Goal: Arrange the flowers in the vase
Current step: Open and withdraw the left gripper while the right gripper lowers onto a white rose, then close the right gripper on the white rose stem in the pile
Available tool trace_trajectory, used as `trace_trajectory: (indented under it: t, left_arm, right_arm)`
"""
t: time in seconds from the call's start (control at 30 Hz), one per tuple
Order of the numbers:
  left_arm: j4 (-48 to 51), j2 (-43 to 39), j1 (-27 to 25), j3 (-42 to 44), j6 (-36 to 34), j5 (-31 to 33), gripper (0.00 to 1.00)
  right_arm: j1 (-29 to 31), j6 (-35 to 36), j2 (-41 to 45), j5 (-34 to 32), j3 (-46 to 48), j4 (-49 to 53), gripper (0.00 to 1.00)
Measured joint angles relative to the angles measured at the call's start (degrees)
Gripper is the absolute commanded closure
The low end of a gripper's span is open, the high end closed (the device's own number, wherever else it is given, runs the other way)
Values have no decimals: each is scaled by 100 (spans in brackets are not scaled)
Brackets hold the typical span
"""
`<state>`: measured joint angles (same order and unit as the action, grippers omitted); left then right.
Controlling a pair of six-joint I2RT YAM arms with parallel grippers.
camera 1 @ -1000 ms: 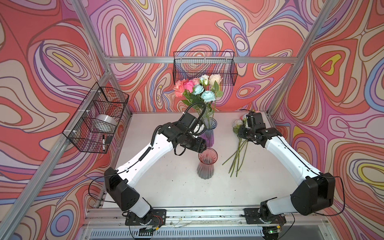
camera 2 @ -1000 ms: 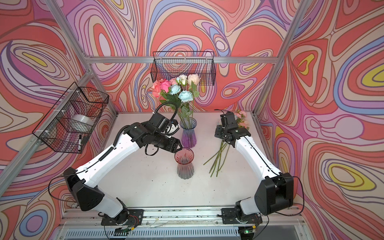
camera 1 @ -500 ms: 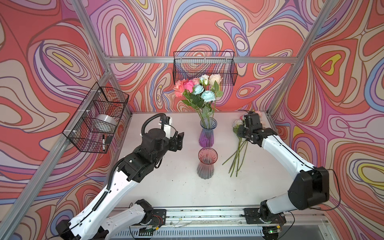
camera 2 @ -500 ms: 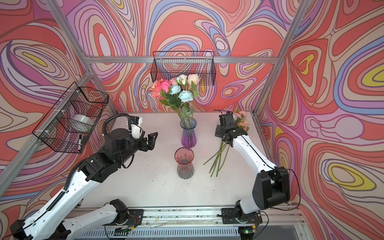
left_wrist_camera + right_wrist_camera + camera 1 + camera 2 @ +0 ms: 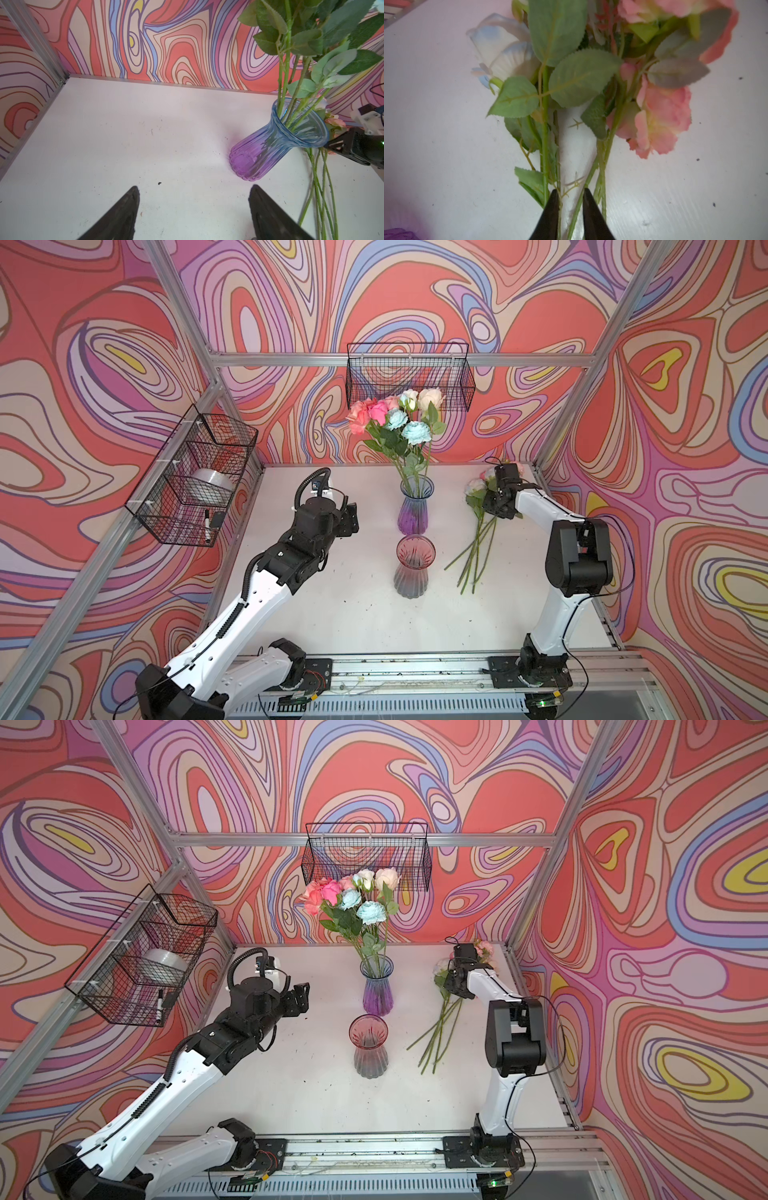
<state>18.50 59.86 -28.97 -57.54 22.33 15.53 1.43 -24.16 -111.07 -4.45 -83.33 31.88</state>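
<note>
Flowers [image 5: 583, 76] lay loose on the white table [image 5: 353, 614] under the right gripper [image 5: 569, 194], whose jaws stood only narrowly apart, tips down among the green stems. Two thin stems ran through the gap; whether either was pinched could not be told. Just past the tips, in the right wrist view, serrated leaves fanned out, with a white-and-blue head to one side and pink heads to the other. In both top views that gripper [image 5: 494, 506] [image 5: 455, 986] sat over the bunch near its heads [image 5: 473, 488] [image 5: 484, 949], at the far right of the table, and the stems trailed toward the front with their ends splayed.

The left gripper [image 5: 193, 192] hovered above bare table, jaws wide apart with nothing between them. In both top views it [image 5: 351, 520] [image 5: 301, 996] hung left of the purple vase [image 5: 413, 510] [image 5: 377, 994] [image 5: 270, 153], well apart from it. That vase stood upright at the middle back of the table and carried a bouquet [image 5: 399, 423] [image 5: 353, 903] of pink, peach, white and pale blue heads on long stems. Just in front of it stood a pink vase [image 5: 413, 568] [image 5: 370, 1048], also upright. A wire basket [image 5: 195, 477] on the left wall held a tape roll [image 5: 210, 485], and a second basket [image 5: 409, 373] hung on the back wall behind the bouquet.
</note>
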Motion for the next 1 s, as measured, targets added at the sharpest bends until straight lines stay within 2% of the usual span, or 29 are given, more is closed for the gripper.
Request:
trace_trajectory:
  t: [0.43, 0.5, 0.63, 0.7, 0.8, 0.9, 1.0]
  left_arm:
    - [-74, 264, 15, 0, 345, -752, 19]
    - [-83, 264, 22, 0, 350, -804, 19]
    - [-111, 262, 72, 0, 387, -907, 19]
    - [-127, 262, 101, 0, 398, -942, 19]
    - [-138, 262, 160, 0, 431, -1012, 20]
    - [-160, 262, 205, 0, 444, -1062, 20]
    - [-160, 262, 208, 0, 448, -1064, 19]
  right_arm:
    - [22, -214, -649, 127, -614, -74, 77]
    - [7, -245, -695, 129, -627, -26, 79]
    - [-28, -297, -778, 219, -669, -24, 93]
    - [-42, -310, -780, 245, -669, -22, 95]
    - [-61, -332, -778, 267, -669, -61, 93]
    - [-61, -326, -778, 282, -675, -42, 82]
    - [-61, -343, -778, 302, -682, -35, 82]
